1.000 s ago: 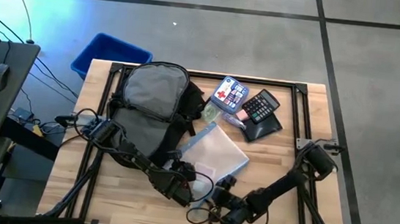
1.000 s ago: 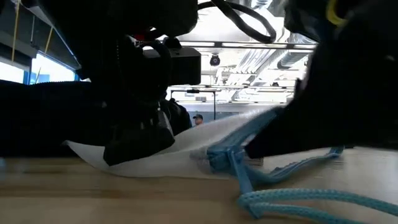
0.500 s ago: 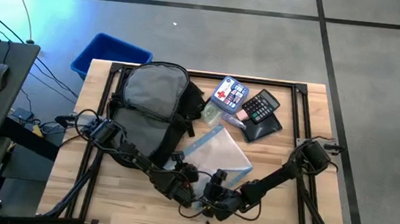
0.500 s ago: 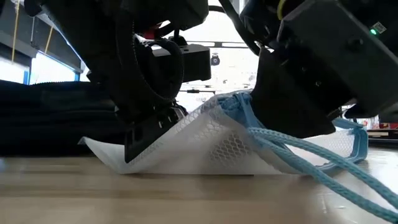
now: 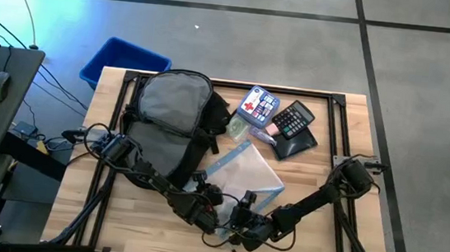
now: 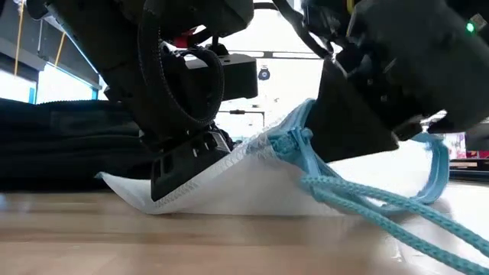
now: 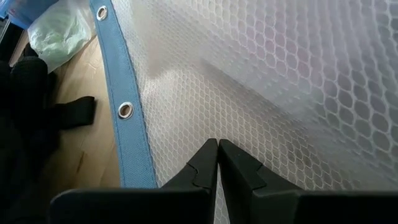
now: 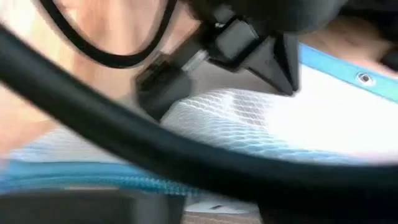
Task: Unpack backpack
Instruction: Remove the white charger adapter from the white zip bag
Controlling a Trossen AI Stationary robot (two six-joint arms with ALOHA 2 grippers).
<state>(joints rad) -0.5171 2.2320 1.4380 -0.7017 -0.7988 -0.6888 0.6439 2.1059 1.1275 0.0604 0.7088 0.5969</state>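
Left hand (image 7: 217, 163) closed, pinching the mesh pouch (image 5: 243, 173) edge; right hand (image 5: 242, 224) just beside it, grip unclear.

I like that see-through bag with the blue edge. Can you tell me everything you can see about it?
The clear mesh pouch lies on the wooden table, just right of the black backpack. It looks like soft see-through plastic with a honeycomb net pattern, a blue fabric edge with small metal eyelets, a blue zipper and a light-blue cord trailing onto the table. Its near edge is lifted off the table. The left gripper is shut on the mesh, and the right gripper is at the zipper end.
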